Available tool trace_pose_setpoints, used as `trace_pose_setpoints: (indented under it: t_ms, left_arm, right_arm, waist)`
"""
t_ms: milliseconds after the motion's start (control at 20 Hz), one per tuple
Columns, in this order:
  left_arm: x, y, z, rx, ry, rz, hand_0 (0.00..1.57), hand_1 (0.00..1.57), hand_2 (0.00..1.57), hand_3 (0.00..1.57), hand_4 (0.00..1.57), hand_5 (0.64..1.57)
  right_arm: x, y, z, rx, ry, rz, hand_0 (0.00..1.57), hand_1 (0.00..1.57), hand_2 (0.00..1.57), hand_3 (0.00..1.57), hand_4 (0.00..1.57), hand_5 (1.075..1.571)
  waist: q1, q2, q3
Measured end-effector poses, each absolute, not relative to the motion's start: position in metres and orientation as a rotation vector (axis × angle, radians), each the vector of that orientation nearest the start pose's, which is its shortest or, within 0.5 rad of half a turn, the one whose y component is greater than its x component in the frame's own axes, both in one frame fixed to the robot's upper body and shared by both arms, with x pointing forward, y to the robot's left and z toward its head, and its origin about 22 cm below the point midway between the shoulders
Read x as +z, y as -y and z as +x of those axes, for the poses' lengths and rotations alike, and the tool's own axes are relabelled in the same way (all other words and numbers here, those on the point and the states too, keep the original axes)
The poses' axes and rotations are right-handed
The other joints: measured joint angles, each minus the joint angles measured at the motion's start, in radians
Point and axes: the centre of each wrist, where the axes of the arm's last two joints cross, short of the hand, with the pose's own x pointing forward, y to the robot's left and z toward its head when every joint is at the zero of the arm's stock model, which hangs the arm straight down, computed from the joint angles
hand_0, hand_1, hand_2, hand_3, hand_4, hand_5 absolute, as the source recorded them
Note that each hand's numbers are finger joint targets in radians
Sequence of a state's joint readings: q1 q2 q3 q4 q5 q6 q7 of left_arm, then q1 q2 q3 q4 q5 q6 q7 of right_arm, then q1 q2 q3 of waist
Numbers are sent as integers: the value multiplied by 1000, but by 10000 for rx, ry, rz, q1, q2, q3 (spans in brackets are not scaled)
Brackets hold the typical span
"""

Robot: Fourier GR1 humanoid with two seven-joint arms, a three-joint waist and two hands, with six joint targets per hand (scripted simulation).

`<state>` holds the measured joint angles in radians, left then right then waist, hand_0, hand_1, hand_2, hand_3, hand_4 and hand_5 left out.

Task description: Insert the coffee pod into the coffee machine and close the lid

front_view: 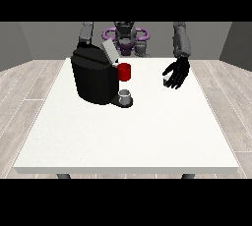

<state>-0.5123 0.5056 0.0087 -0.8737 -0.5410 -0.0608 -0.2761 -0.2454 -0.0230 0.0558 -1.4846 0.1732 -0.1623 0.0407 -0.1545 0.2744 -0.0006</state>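
- Gray walls stand at the back, and the floor is made of pale wood boards.
- A big white table fills the middle, with two dark legs showing under its near edge.
- The robot stands behind the far side of the table. It is gray and black, with purple rings by its shoulders.
- A black coffee machine sits on the table, toward the view's left and near the far edge.
- Its gray lid is tipped up, so the machine is not closed.
- A red part sticks out of the machine on the side toward the middle of the table, just under the lid.
- A small gray cup stands on the machine's black base, right below the red part.
- The hand at the view's right is black. It hangs over the table, well apart from the machine.
- Its fingers are spread and point down, a bit bent, with the palm turned toward the machine.
- A small gray thing shows at the edge of that hand, by the thumb. It could be the coffee pod, but I cannot tell, and I cannot tell if the hand is holding it.
- The arm at the view's left goes down behind the machine. Its hand is hidden there, so I cannot tell how its fingers are.
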Motion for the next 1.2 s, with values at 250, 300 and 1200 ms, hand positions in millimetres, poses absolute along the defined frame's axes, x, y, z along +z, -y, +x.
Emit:
trace_pose_setpoints:
  t_ms: [250, 300, 1200]
  left_arm:
    - [39, -350, 362, -10255, 14200, 7404, 757, 757, 950, 811, 339, 1571]
    - [36, -348, 362, -10561, 14086, 7491, 826, 826, 998, 857, 340, 1571]
    - [33, -339, 381, -12429, 12891, 7390, 1420, 1420, 1402, 1332, 494, 1571]
  right_arm:
    - [30, 190, 299, 1598, 16750, -1772, 0, 0, 0, 0, 0, 1571]
    - [26, 191, 299, 1590, 16719, -1752, 0, 0, 0, 0, 0, 1571]
    - [-3, 200, 304, 1394, 15841, -2181, 0, 0, 0, 0, 0, 1571]
  waist:
    - [4, 59, 6]
    - [7, 54, 8]
    - [139, -453, 6]
